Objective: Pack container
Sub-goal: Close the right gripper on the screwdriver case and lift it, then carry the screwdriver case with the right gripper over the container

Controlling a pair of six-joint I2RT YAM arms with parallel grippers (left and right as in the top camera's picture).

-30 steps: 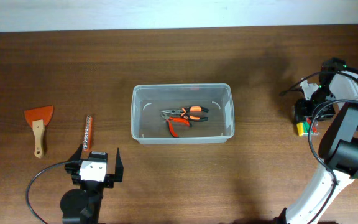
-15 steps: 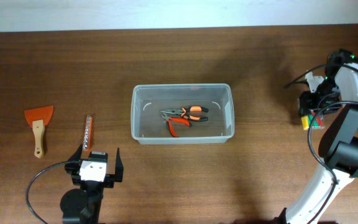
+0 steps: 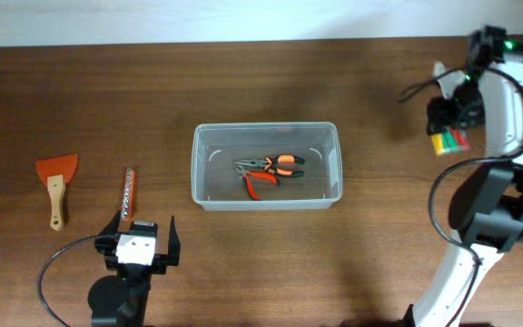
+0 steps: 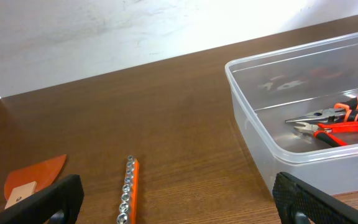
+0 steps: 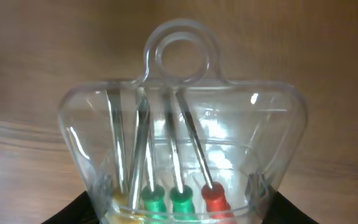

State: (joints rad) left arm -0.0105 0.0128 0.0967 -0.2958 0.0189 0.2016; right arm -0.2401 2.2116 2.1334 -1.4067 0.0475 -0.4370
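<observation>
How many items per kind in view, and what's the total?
Container: 1
Pliers: 2
Scraper: 1
Socket rail: 1
Screwdriver case: 1
Total: 6

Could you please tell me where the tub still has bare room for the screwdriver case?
In the container, the strip along the far wall and the left end, beside the pliers tips, are bare. The middle and front are crowded by the pliers.

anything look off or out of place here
Nothing stands out: the pliers lie inside the upright container, the scraper and bit rail lie flat on the table, and the screwdriver case looks intact.
</observation>
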